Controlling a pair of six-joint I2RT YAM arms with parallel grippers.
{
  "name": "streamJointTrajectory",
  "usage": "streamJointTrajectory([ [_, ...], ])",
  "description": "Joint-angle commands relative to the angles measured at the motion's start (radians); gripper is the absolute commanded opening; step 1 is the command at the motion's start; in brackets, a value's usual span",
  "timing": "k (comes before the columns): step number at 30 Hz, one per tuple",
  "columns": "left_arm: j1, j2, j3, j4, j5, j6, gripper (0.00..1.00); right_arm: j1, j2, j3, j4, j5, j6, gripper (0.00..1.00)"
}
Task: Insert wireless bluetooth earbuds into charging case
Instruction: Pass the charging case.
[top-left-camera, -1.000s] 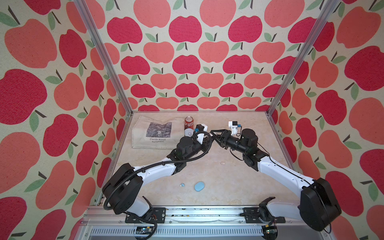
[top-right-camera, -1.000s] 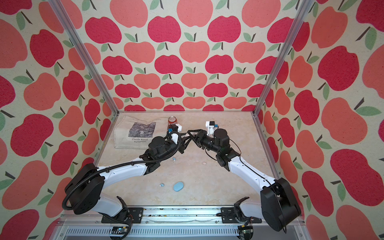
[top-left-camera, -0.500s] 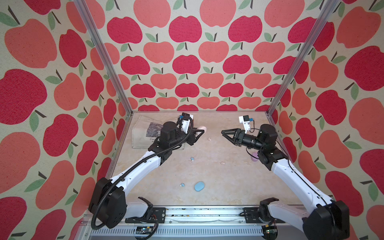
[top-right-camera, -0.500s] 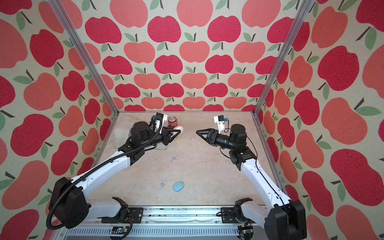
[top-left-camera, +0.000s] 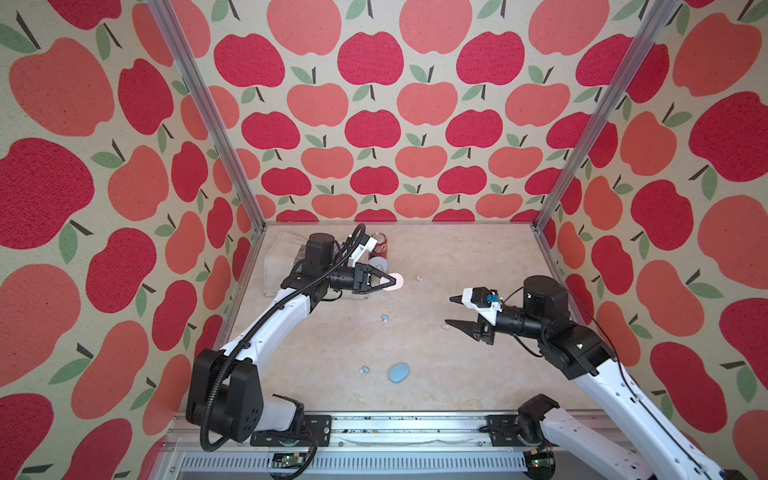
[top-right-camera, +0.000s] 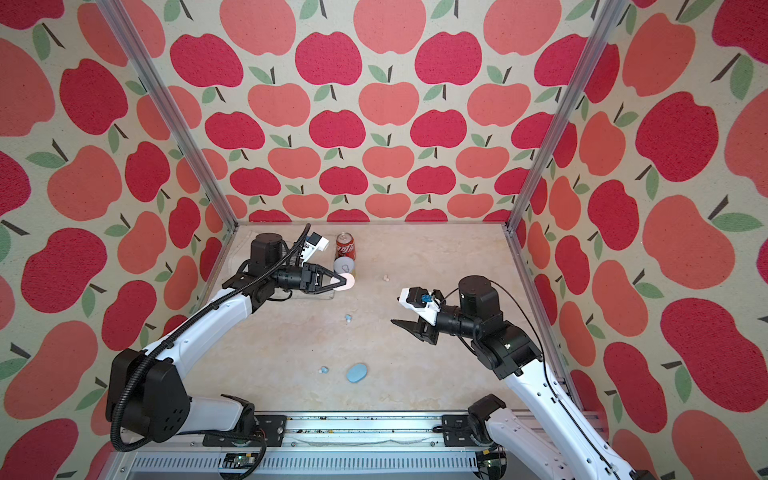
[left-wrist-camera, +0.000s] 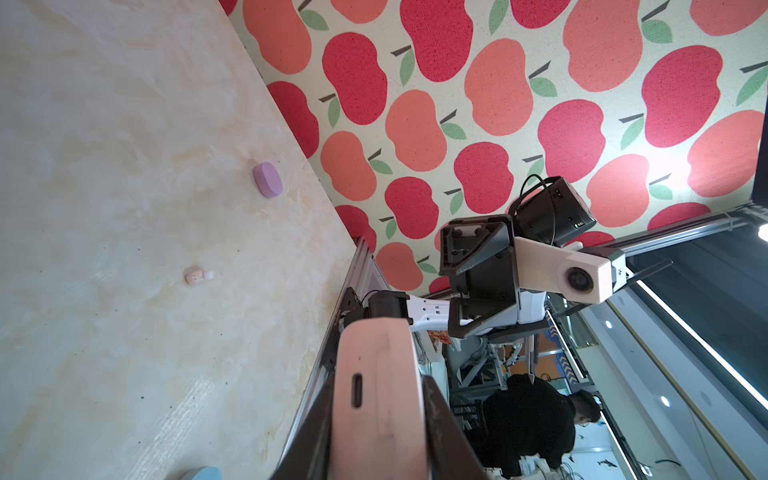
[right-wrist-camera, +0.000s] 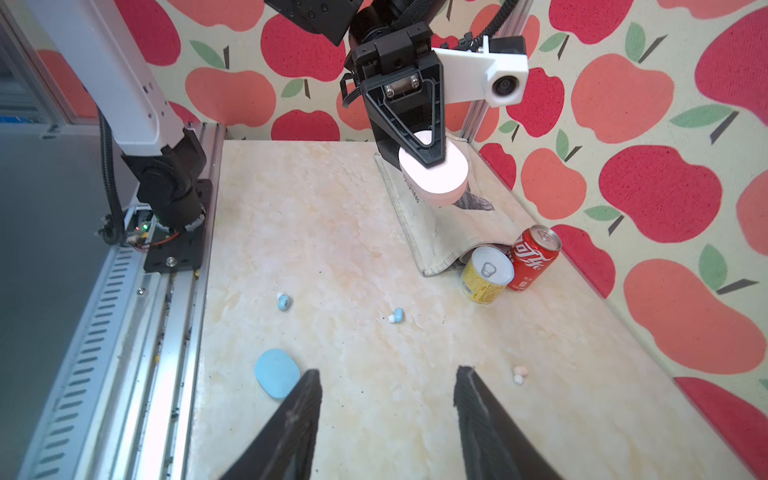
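While the left claw is clenched on a pale pink pebble-shaped plastic case in both top views, the right claw stands released and empty, facing it across bare beige marbled tabletop. Open room lies between them. One tiny pink plastic earbud sits just past the left claw's tip. A second pink earbud lies just beside the right claw's nearer finger. A tiny light blue plastic earbud rests near the left claw. A second blue earbud and a light blue oval plastic case lie well nearer the front metal rail. Behind the left claw stand a red soda can, a silver-lidded tin and a cream cloth bag. Apple-patterned walls close three sides.

From the left wrist, the pink case fills the left claw's jaws, port slot showing. Ahead, a purple oval plastic case lies near the wall's foot, with a pink earbud closer.

From the right wrist, the right claw's fingers spread wide around nothing. The blue case lies just beside one and a pink earbud beside the other. The blue earbuds lie ahead.
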Motion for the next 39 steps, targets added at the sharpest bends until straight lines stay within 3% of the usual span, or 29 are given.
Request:
streamJointTrajectory([
  [1, 0.002, 0.015, 0.003, -0.102, 0.142, 0.031, 0.04, 0.023, 0.078, 0.038, 0.015, 0.037, -0.209, 0.56],
  [12, -0.003, 0.057, 0.067, -0.473, 0.133, 0.31, 0.03, 0.095, 0.338, 0.157, 0.17, -0.021, -0.168, 0.63],
  [25, -0.029, 0.082, 0.088, -0.506, 0.113, 0.341, 0.02, 0.209, 0.484, 0.213, 0.22, 0.015, -0.142, 0.61],
  [39, -0.037, 0.089, 0.097, -0.538, 0.1, 0.365, 0.02, 0.255, 0.522, 0.219, 0.242, 0.036, -0.118, 0.37],
])
